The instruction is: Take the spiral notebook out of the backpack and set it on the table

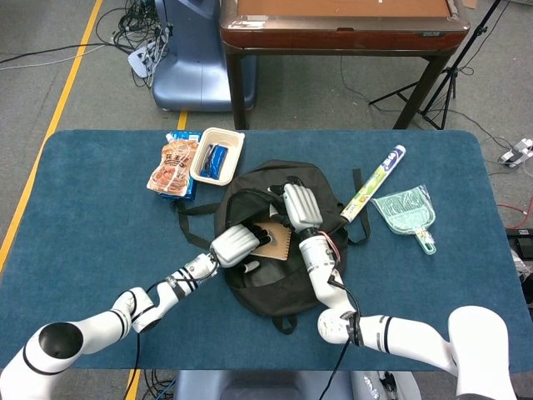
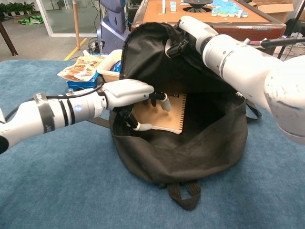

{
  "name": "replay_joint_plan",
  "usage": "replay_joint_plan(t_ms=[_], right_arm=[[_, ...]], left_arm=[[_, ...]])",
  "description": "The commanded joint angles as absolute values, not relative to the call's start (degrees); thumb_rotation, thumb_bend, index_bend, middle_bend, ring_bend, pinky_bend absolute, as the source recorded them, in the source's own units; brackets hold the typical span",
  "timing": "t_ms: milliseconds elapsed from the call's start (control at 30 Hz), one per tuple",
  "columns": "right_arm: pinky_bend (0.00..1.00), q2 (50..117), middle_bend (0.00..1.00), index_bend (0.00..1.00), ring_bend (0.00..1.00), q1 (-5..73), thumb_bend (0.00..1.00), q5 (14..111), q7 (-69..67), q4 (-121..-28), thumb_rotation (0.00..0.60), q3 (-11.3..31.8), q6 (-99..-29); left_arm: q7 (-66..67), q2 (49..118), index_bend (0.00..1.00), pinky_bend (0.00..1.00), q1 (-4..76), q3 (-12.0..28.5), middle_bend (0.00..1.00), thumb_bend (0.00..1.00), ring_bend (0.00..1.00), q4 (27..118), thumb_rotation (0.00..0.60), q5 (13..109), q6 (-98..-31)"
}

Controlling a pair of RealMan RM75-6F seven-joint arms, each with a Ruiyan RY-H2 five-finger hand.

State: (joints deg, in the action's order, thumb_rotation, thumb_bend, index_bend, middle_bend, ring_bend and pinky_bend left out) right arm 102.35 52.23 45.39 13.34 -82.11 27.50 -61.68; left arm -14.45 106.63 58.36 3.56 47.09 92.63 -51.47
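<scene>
- Blue carpet-like cloth is seen on the table (image 1: 92,192), and a grey floor with a yellow line is seen behind it.
- A black backpack (image 2: 190,152) of soft fabric is lying open on the table, with its mouth held wide.
- The spiral notebook (image 2: 167,114) is found inside the backpack, lying flat. Its cover is plain brown card, and the wire spiral runs along its right edge in the chest view; the long axis is directed from the opening toward the bag's back.
- The left hand (image 2: 131,93) is reached into the opening, with its fingers spread over the notebook's left part and a thumb below its near edge; whether the notebook is gripped cannot be told.
- The upper rim of the backpack is gripped by the right hand (image 2: 190,28), fingers closed on the fabric.
- Writing cannot be read on the notebook.
</scene>
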Motion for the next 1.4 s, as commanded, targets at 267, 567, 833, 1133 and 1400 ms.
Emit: replay_joint_plan(t_ms=[267,567,833,1133,1400], right_arm=[[0.15,102.64,0.58,0.72,0.38,52.30,0.81,45.57,12.53,-81.66,0.600,27.32,-61.12],[0.15,102.60,0.58,0.72,0.38,52.10,0.81,45.66,12.41,-82.19,0.600,27.28,-61.59],[0.15,102.18,0.58,0.72,0.38,51.66,0.81,45.66,12.35,-83.42,0.600,27.14,-61.90],[0.15,102.26,0.58,0.72,0.38,51.50,0.81,45.45,12.34,-83.59,0.600,26.79,-61.72],[0.15,102.42,0.58,0.72,0.38,51.43,0.81,45.15,12.02,-83.01,0.600,26.58,-61.11]], left_arm=[[-7.82,109.95,0.20,0.29,58.62,3.46,0.22,0.28,0.24,42.41,0.600,91.06,-50.63],[-3.35,111.46,0.17,0.28,58.65,4.06,0.20,0.27,0.22,41.80,0.600,89.38,-49.54],[-1.16,112.80,0.12,0.26,58.87,4.67,0.14,0.26,0.18,40.18,0.600,88.22,-49.08],[0.36,113.71,0.07,0.24,59.35,4.99,0.09,0.25,0.12,39.61,0.600,87.50,-48.42],[1.32,115.21,0.10,0.24,59.61,6.32,0.09,0.25,0.12,36.87,0.600,85.99,-48.47]])
